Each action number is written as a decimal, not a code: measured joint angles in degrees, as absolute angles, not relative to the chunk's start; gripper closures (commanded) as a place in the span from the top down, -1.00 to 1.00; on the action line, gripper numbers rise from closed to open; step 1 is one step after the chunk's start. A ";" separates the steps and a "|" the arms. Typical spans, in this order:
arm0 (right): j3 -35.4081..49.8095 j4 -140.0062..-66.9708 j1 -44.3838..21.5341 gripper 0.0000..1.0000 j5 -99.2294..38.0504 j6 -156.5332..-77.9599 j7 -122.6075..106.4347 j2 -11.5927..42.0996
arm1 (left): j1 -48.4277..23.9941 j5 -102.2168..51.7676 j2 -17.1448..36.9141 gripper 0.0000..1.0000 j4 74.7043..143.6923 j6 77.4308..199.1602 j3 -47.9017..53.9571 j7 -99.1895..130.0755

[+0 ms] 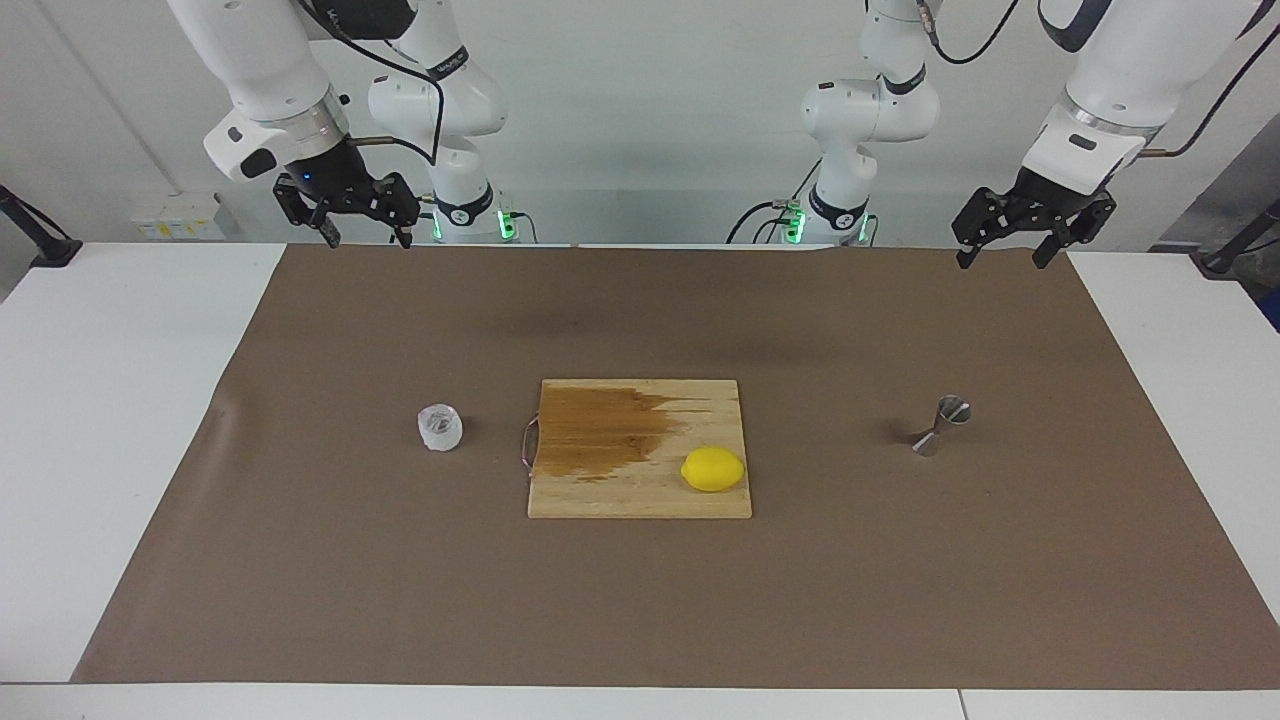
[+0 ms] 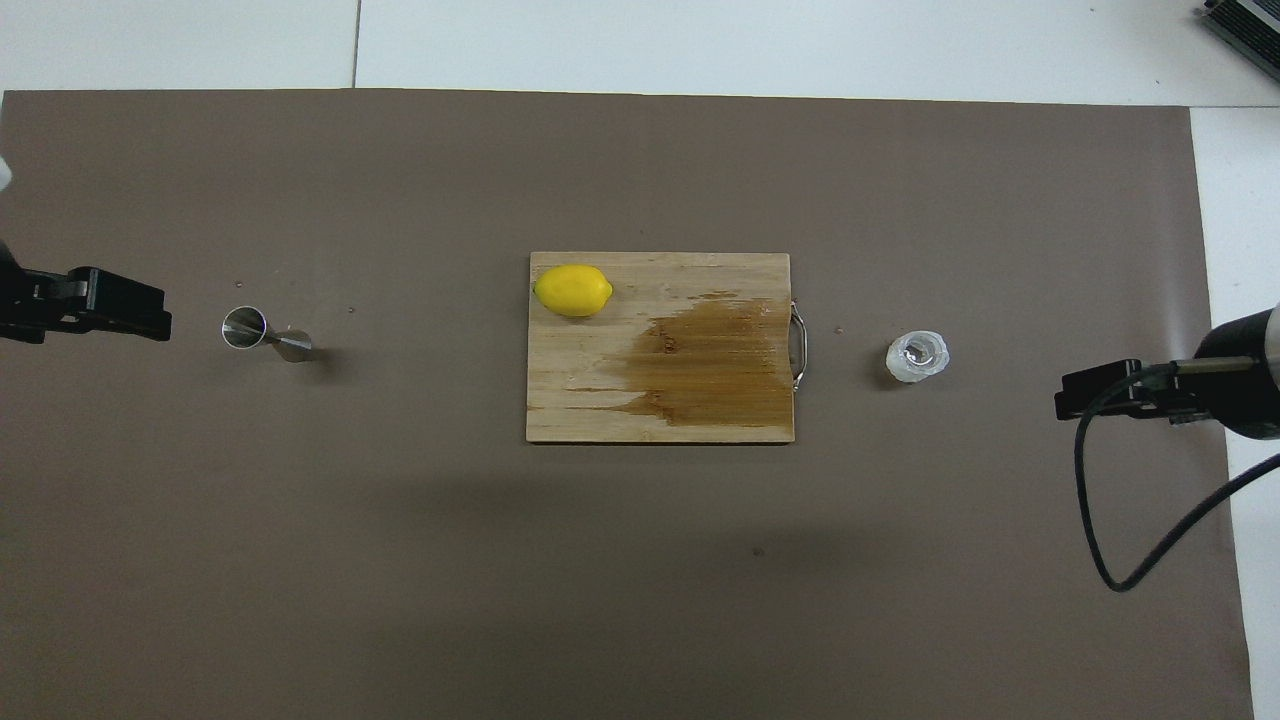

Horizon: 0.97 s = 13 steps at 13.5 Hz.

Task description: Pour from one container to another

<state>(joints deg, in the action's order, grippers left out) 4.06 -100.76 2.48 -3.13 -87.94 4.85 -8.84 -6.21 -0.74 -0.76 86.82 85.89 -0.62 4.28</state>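
Overhead view: left gripper [image 2: 100, 305] cut off by frame's left edge, only its black tip showing; right gripper [image 2: 1100, 392] partly covered by its own cable, wrist clipped at right edge. Contents of clear cup [image 2: 917, 357] too small to tell. Facing view: both arms cropped at top of frame.

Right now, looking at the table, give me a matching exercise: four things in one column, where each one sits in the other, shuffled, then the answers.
1. lemon
2. clear cup
3. steel jigger
4. dark stain

A. on the mat toward the left arm's end
B. on the cutting board by its handle
C. on the mat toward the right arm's end
D. on the board's corner farther from the robots

Pairs: 1-D, 2-C, 3-A, 4-B
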 measured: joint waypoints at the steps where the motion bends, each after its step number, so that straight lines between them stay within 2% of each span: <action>1: 4.05 -100.76 2.48 1.00 -3.13 -87.94 4.85 -8.84 | -6.10 -1.45 -0.75 1.00 86.82 85.95 -0.72 5.19; 7: 4.05 -100.76 2.48 1.00 -3.13 -87.94 4.85 -8.84 | -0.16 -9.22 1.98 1.00 86.75 87.07 -0.99 9.78; 13: 4.05 -100.76 2.48 1.00 -3.13 -87.94 4.85 -8.84 | 4.81 -17.95 13.35 1.00 79.41 87.91 -1.26 22.17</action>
